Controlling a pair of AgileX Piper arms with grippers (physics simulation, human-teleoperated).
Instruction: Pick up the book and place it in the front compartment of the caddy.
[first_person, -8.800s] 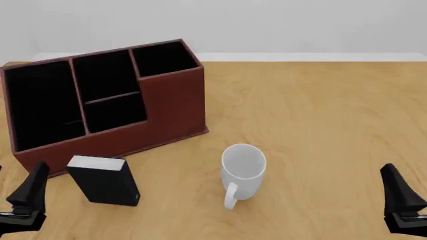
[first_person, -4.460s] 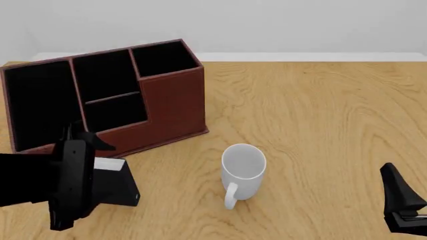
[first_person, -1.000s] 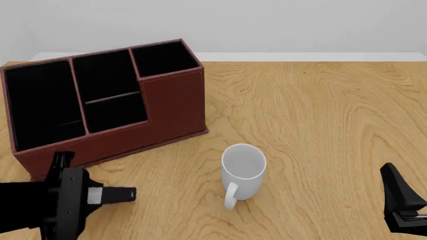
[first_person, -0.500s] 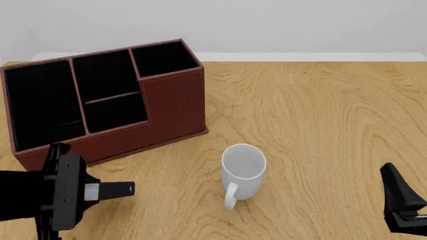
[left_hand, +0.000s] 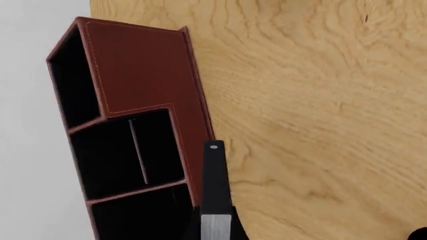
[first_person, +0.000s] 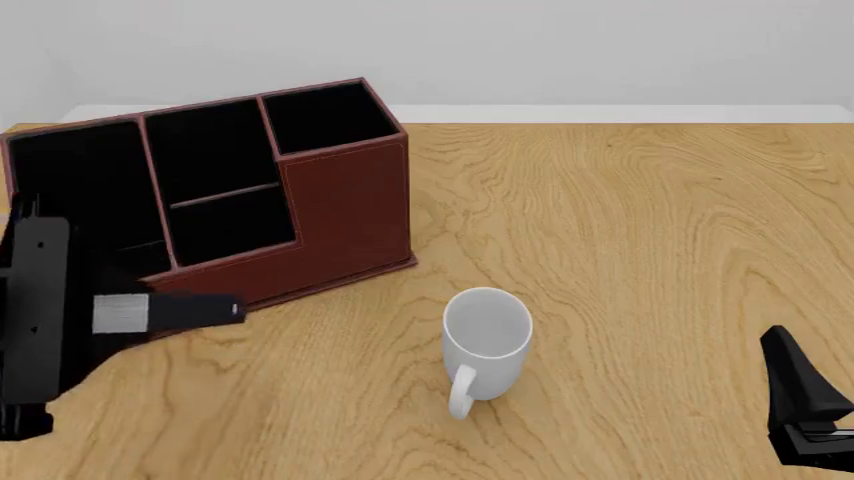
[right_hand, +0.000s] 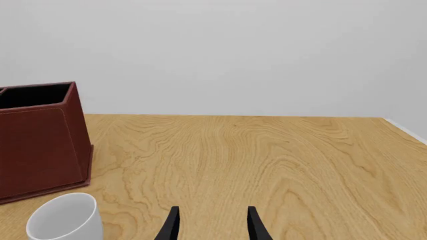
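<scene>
Wood-grain bench (first_person: 641, 220) carries a stepped red-brown leather-look caddy (first_person: 340, 200) with black-lined compartments and a glossy white mug (first_person: 486, 340). The book is visible. The left hand (first_person: 167, 312) sits low at the caddy's front; it holds the book. Right hand (right_hand: 212, 225) is spread, holding nothing.

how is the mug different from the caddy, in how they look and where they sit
The mug is white, round and small; the caddy is dark red-brown, boxy and far larger. The mug has one open cavity and a handle; the caddy is split into several black-lined compartments. The mug stands nearer the arms, the caddy farther back and left. Both rest upright on the wooden table.
</scene>
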